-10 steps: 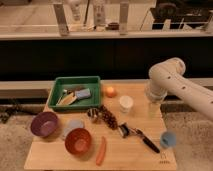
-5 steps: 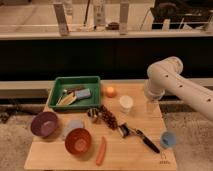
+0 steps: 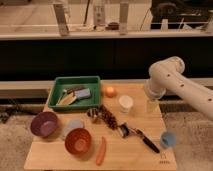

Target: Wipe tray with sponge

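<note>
The green tray point(image 3: 56, 88) sits at the back left of the wooden table. The blue-grey sponge point(image 3: 83, 93) lies inside it, beside a yellowish item point(image 3: 67, 99) and a dark item point(image 3: 74, 88). My white arm reaches in from the right, bends at an elbow point(image 3: 169, 70), and points down. My gripper point(image 3: 151, 105) hangs over the table's right side, to the right of a white cup point(image 3: 126, 103), well apart from the tray and sponge.
On the table are an orange fruit point(image 3: 110, 91), a purple bowl point(image 3: 44, 123), an orange bowl point(image 3: 78, 141), a pale cup point(image 3: 73, 126), a small can point(image 3: 92, 114), dark grapes point(image 3: 108, 118), a carrot point(image 3: 101, 150), a black-handled utensil point(image 3: 139, 135) and a blue cup point(image 3: 167, 139).
The arm has shifted only slightly; nothing on the table has moved.
</note>
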Available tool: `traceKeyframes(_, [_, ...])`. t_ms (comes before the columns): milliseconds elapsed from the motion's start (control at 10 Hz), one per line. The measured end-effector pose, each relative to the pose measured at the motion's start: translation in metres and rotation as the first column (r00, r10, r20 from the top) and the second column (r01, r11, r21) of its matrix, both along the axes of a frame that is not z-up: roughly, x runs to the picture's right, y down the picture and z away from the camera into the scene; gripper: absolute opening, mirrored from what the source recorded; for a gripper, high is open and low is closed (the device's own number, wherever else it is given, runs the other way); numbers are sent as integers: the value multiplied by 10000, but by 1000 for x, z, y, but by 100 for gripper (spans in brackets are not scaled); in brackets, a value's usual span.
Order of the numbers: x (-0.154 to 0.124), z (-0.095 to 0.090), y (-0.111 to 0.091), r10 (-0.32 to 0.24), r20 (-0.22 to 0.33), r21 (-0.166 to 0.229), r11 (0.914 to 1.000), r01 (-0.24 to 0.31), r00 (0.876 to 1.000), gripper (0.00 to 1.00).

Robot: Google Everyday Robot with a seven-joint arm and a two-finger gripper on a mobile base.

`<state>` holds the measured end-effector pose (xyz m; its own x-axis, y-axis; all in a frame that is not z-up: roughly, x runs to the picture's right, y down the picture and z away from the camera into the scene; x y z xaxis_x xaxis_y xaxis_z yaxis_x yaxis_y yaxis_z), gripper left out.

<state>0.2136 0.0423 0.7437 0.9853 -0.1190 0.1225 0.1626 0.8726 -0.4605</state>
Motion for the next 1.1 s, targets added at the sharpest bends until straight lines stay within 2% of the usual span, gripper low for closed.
traceKeyframes(500, [-100,1,-32,-1017,963,229,9947,1000,9901,80])
traceKeyframes(700, [-138,12,-46,-1396,1248,265,9902,1374,9823,80])
traceKeyframes(1100, [-205,37,-55,-1999,1668,90,9795,2013,9655,80])
